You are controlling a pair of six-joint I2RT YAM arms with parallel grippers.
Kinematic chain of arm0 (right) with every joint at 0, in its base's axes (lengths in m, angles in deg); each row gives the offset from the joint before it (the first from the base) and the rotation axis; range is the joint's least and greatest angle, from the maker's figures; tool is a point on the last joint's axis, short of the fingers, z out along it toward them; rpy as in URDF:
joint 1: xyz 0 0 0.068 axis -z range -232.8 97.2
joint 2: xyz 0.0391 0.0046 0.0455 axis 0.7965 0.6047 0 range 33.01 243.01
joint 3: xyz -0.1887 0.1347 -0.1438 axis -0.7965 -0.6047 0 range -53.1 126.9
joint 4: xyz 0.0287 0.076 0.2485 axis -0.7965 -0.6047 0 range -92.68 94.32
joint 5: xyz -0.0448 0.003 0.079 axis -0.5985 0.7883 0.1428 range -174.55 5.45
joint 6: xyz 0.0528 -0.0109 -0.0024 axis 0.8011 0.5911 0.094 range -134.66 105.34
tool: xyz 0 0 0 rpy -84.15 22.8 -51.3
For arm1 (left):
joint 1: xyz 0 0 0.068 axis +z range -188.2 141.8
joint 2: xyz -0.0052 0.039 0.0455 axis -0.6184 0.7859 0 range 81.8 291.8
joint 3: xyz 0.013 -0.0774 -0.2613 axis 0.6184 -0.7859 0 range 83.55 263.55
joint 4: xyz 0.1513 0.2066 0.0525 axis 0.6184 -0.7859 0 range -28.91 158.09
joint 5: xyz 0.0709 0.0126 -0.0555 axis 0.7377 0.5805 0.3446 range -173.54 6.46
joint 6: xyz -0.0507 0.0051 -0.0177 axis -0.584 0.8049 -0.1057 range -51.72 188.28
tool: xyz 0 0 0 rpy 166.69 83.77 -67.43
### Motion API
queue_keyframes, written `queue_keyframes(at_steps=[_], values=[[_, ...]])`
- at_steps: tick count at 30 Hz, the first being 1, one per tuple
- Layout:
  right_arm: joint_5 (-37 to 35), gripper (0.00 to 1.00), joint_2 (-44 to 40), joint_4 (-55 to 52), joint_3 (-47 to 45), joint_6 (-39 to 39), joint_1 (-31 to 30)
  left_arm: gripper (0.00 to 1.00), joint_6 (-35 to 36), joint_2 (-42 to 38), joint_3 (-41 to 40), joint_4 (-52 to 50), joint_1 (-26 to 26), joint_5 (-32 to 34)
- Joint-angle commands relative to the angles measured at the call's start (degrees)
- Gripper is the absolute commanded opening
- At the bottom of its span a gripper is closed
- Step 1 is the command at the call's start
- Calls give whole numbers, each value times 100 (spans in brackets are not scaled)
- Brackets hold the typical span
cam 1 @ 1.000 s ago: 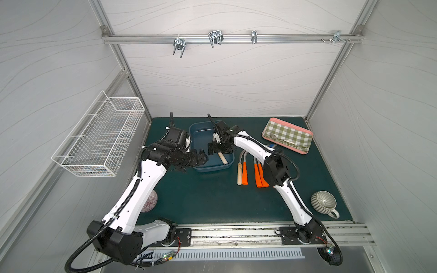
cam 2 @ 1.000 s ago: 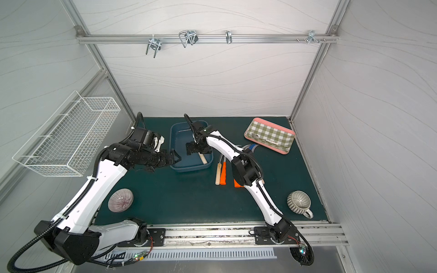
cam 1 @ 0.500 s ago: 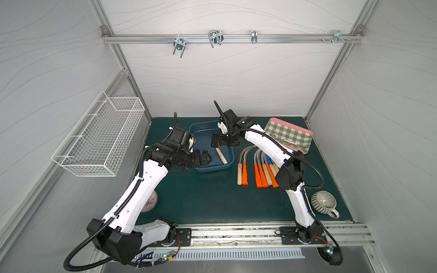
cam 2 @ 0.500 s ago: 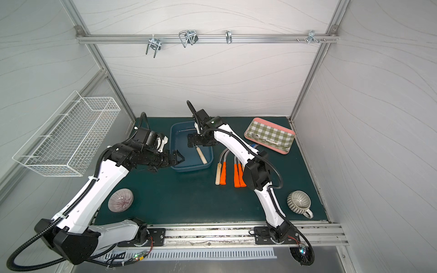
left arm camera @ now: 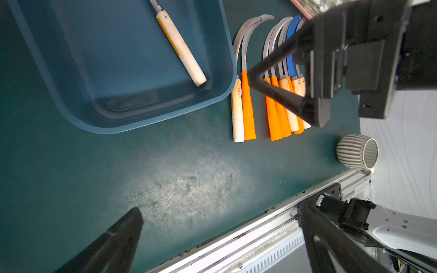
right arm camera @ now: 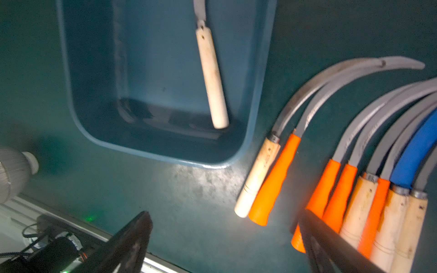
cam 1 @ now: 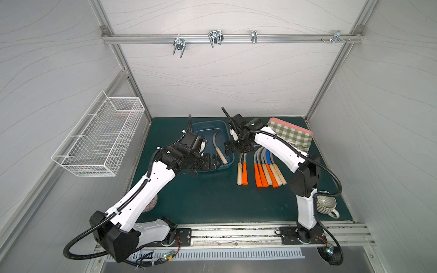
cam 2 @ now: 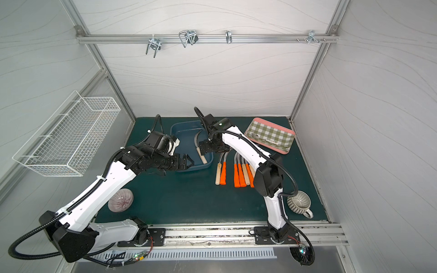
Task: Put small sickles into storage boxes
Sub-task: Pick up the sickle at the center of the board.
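One ribbed mug (cam 1: 325, 205) at 4 o'clock on the mat (cam 1: 212, 201), eight small sickles (cam 1: 264, 173) at 3 o'clock, left gripper (cam 2: 189, 160) and right gripper (cam 1: 240, 149) each spread wide and empty, one storage box (cam 1: 205, 131) at 11 o'clock holding one wooden-handled sickle (cam 1: 218, 147).

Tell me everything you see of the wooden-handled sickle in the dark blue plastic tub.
The pale wood-handled sickle lies flat and alone on the floor of the dark blue plastic tub. Its curved grey metal blade points to the far end; a metal collar joins it to the round handle, which has a dark pin hole and a yellowish stripe. The butt sits by the tub's near right corner. Nothing grips it.
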Motion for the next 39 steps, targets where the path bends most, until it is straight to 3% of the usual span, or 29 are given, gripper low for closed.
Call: queue_keyframes(at_steps=[1,6,10,15,26,39], values=[[-182,99,-423,-214,-433,37,39,99,59,-192,-178,422,-197,148],[-121,96,-888,107,-1298,147,17,99,33,-402,-637,818,-450,244],[-99,86,-1145,355,-1858,256,-33,99,15,-529,-1014,1085,-609,302],[-118,64,-1246,678,-2423,381,-173,99,-21,-720,-1500,1370,-750,373],[-73,28,-968,1351,-3054,695,-396,99,-64,-998,-2002,1558,-805,400],[-10,32,-459,2018,-3209,945,-414,99,-104,-1066,-1941,1419,-804,401]])
